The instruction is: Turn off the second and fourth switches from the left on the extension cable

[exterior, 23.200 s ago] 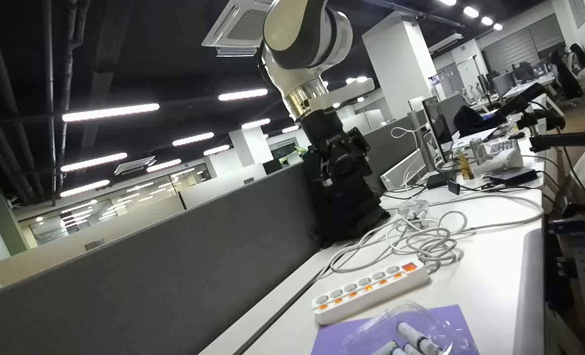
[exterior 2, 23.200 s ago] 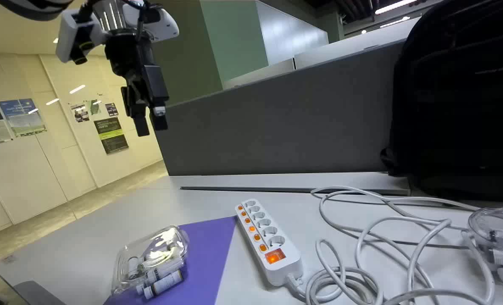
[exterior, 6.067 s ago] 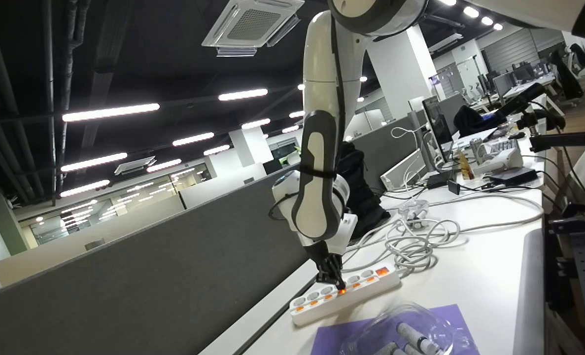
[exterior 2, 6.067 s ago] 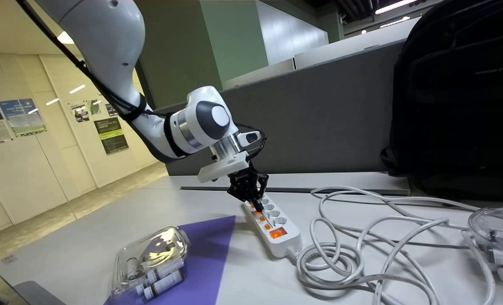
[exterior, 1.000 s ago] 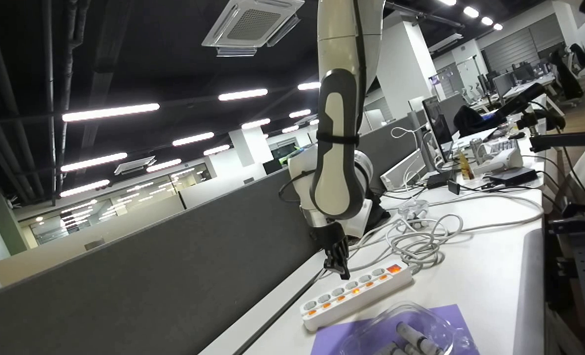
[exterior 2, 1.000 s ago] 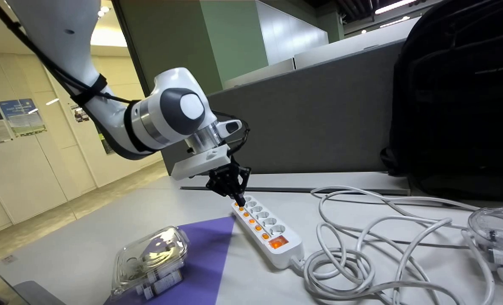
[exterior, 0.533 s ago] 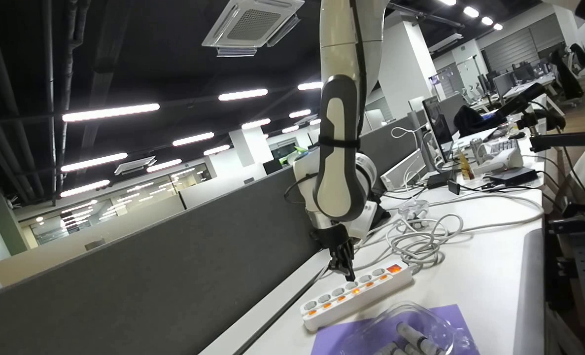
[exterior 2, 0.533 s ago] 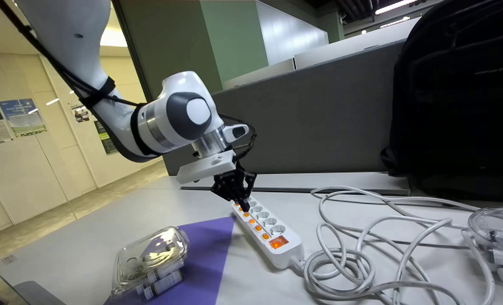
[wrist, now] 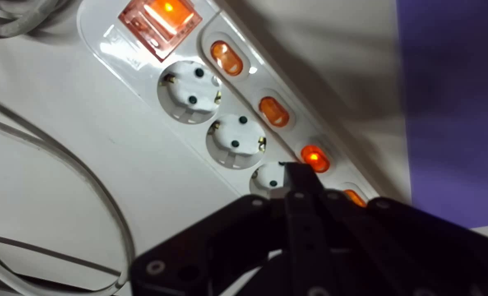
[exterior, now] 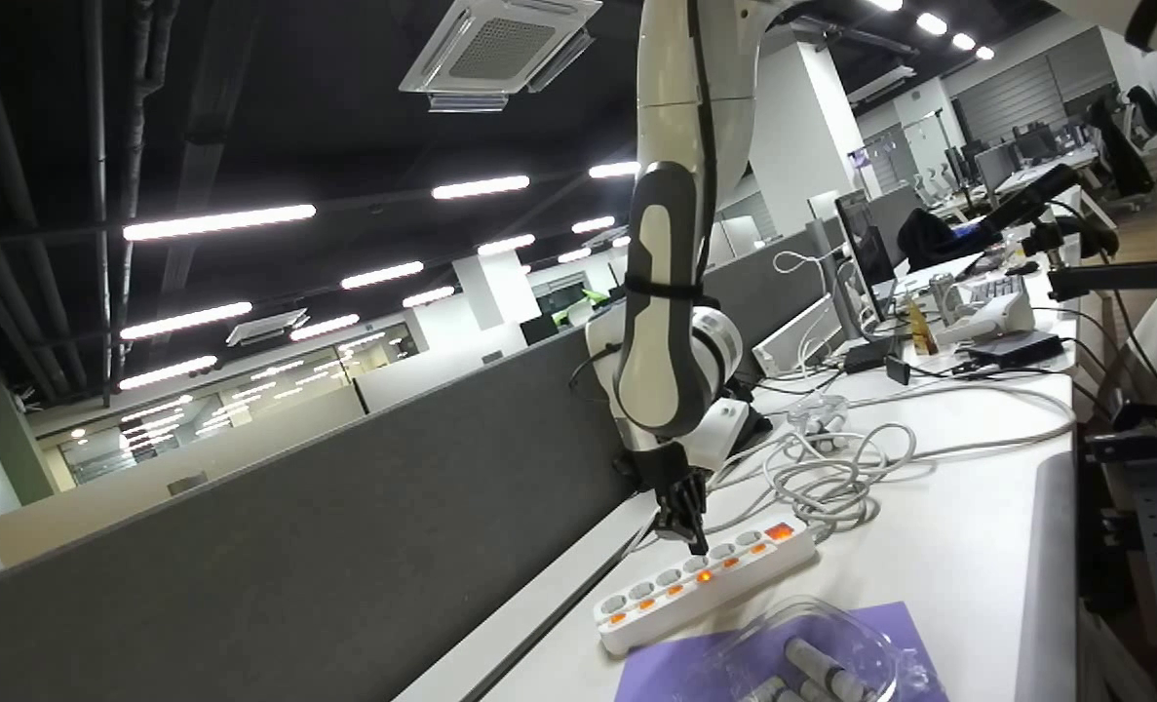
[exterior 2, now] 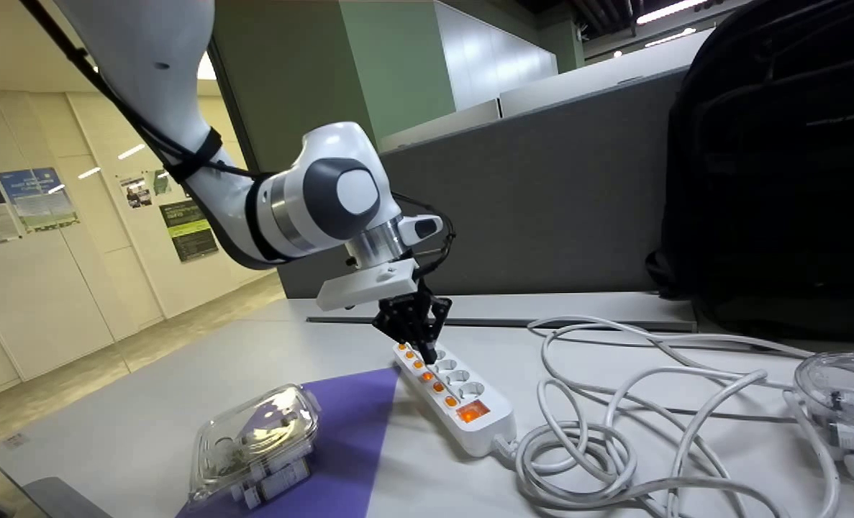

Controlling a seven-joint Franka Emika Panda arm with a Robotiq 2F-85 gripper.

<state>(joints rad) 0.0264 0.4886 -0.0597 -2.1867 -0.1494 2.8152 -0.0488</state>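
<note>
Plainly, your biggest backdrop is the dark grey partition (exterior: pixel 442 517), standing behind the white desk (exterior 2: pixel 167 403) in both exterior views. Your white and dark grey jointed arm (exterior 2: pixel 319 194) reaches down over that desk, and in an exterior view a bulky black backpack (exterior 2: pixel 786 173) stands in front of the partition. Flat on the desk you have a purple sheet (exterior 2: pixel 355 424), with a pale grey cable (wrist: pixel 19 24) in loose loops well apart from it. Between them, just beside the sheet, lies your task's thing, the long white plastic power strip (exterior 2: pixel 442 379), sockets and switches facing up; the cable enters it at one end. On the sheet sits a clear plastic box (exterior 2: pixel 261 439), white cylinders (exterior: pixel 817 665) showing through it. Your black gripper (exterior 2: pixel 427 356) points down over the strip, its fingers pressed together into one narrow tip; whether that tip touches the strip, you cannot tell. Near the cable's entry, the rectangular main switch (wrist: pixel 167 20) glows orange. Beside the round white sockets (wrist: pixel 235 142) runs a row of six small oval orange switches (wrist: pixel 274 111). In the wrist view, your gripper's tip partly hides the third socket from the main switch and is right by the bright red-orange switch (wrist: pixel 315 158). Counted from the opposite end, that is the fourth; the second switch (exterior: pixel 645 604) shows a duller orange
</note>
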